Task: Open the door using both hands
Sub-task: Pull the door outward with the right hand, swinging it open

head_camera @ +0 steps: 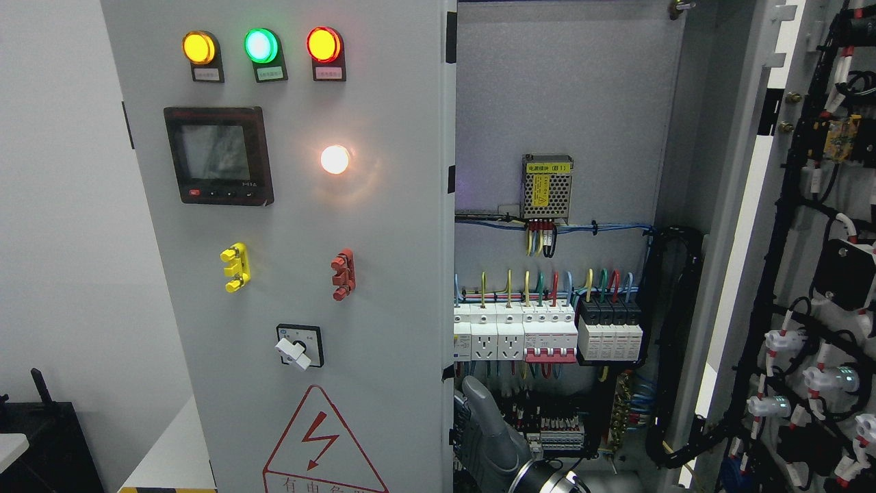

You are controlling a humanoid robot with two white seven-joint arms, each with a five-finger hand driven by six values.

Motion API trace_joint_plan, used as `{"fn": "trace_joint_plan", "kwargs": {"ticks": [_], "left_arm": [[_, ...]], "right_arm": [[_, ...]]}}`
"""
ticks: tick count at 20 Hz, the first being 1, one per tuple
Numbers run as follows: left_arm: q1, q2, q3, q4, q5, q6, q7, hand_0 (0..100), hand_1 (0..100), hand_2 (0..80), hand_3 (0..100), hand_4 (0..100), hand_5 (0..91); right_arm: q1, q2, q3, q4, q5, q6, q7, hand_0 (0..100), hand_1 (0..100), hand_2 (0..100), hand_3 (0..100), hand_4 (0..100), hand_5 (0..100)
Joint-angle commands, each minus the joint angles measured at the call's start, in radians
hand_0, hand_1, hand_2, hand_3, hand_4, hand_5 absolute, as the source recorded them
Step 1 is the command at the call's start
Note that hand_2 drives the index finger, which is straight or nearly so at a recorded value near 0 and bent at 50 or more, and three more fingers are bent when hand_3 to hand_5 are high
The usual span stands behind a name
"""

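With the right door swung open and the left door closed, a hand, finger state indeterminate, sits near its edge and could snag the wiring.

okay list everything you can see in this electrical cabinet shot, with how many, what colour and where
Round indicator lamps: three, amber, green, red, top of left door.
Black-framed digital meter: one, below the lamps.
Glowing white pilot light: one, right of meter.
Plastic handles: two, yellow and red, mid-door.
White rotary switch: one, lower door.
Red lightning warning triangle: one, door bottom.
Perforated metal power supply: one, cabinet back panel.
White breakers and sockets: one row, cabinet centre.
Open right door: one, black wiring inside.
Grey robot hand: one, bottom centre by the left door's edge.
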Motion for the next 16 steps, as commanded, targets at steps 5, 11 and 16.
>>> {"fn": "trace_joint_plan", "kwargs": {"ticks": [5,11,16], "left_arm": [[0.032,0.000,-0.012,-0.009,-0.001,-0.005,0.000,0,0,0.0,0,3,0.0],[0.032,0.000,-0.012,-0.009,0.001,-0.005,0.000,0,0,0.0,0,3,0.0],[0.031,0.000,-0.012,-0.009,-0.001,-0.005,0.000,0,0,0.0,0,3,0.0]], "right_arm": [[0.025,0.006,0.012,-0.043,0.000,-0.005,0.017,0,0,0,0,0,0],[0.058,0.007,0.014,-0.085,0.000,-0.005,0.017,0,0,0,0,0,0],[0.060,0.007,0.035,-0.105,0.000,-0.005,0.017,0,0,0,0,0,0]]}}
